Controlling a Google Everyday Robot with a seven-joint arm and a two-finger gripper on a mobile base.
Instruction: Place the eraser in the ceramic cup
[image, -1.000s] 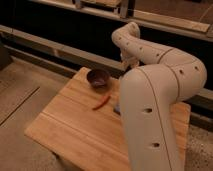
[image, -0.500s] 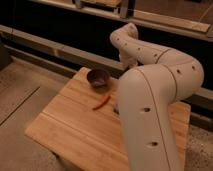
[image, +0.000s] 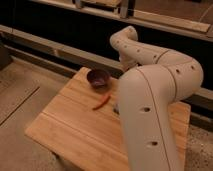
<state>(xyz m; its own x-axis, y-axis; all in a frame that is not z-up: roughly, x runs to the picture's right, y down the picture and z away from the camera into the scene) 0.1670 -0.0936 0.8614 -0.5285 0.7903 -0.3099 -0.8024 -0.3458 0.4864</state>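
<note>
Hidden behind the big white arm (image: 150, 100), the gripper sits shut somewhere over the wooden table's (image: 75, 130) middle. Eraser and ceramic cup cannot be made out. Left of the arm lie a dark purple bowl (image: 98, 78) and, nearer, a thin red chilli-like piece (image: 101, 102).

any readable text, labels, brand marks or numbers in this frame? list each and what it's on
None: no text, label or number can be read.
White robot arm: only dark round holes, no markings.
Dark purple bowl, thin red chilli-like piece, wooden table: plain.
Gripper: hidden behind the arm, near the table's middle.
</note>
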